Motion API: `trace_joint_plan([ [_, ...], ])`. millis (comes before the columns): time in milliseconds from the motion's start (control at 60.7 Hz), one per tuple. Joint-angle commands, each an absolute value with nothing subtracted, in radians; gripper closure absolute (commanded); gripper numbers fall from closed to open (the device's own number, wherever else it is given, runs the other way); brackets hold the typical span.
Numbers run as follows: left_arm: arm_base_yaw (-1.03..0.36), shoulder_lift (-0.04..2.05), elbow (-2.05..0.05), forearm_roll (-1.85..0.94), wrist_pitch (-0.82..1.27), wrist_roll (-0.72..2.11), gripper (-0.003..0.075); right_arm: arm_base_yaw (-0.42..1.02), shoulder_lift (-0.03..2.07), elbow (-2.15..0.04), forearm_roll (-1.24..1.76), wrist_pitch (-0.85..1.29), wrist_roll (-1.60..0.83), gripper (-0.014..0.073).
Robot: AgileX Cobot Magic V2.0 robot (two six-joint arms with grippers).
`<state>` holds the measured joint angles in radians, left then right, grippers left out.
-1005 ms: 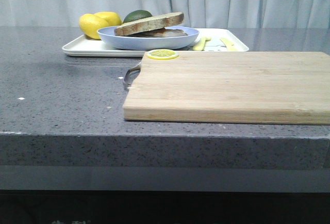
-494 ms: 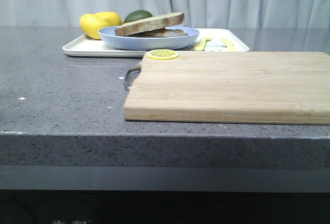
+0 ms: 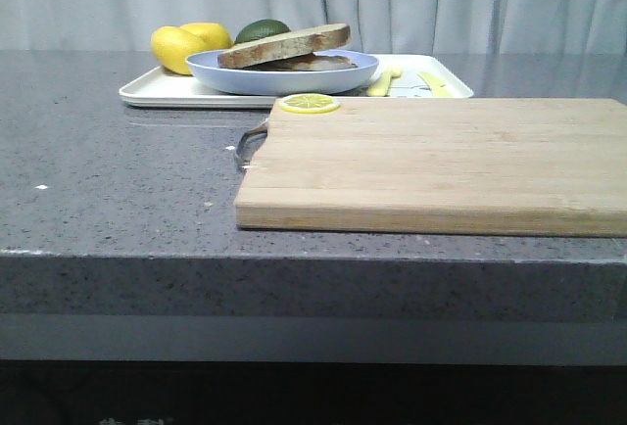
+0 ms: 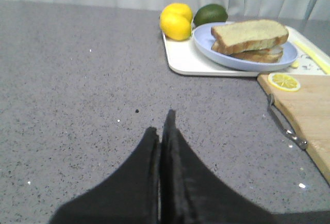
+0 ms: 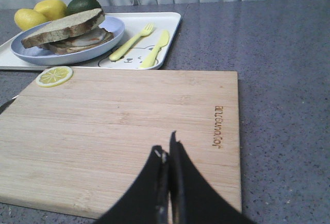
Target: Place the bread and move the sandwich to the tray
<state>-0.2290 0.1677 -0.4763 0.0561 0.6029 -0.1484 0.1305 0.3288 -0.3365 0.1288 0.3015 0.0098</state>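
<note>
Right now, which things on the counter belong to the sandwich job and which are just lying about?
Part of the job:
sandwich
blue plate
white tray

Just lying about:
wooden board
lemon slice
two lemons
avocado
yellow fork and knife

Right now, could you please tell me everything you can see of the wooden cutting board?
The wooden cutting board is a thick, pale bamboo-looking rectangle lying flat on the grey speckled counter, just in front of the white tray. A brand name is burned in near one short edge, and a metal handle is fixed to the opposite one. A lemon slice rests on one far corner. The right gripper is held back from it.
</note>
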Motion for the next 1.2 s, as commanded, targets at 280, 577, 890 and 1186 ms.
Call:
trace_joint_plan([
  [280,-0.226,0.046,-0.489,0.058,0.524,-0.159,0.0741,0.125,0.336,-0.364,0.128,0.219,0.01,0.0653],
  [577,-0.226,0.046,-0.489,0.058,0.524,-0.159,0.0741,0.125,0.336,-0.364,0.128,0.219,0.01,0.0653],
  [890,-0.181,-0.001,-0.334,0.0,0.239,-0.071,0.0741,0.125,0.336,-0.364,0.128,0.22,0.01,0.0653],
  [1186,-0.052,-0.028,-0.152,-0.064,0.186,-0.071,0.0741,0.125,0.336,-0.364,0.128,0.225,0.01,0.0653],
])
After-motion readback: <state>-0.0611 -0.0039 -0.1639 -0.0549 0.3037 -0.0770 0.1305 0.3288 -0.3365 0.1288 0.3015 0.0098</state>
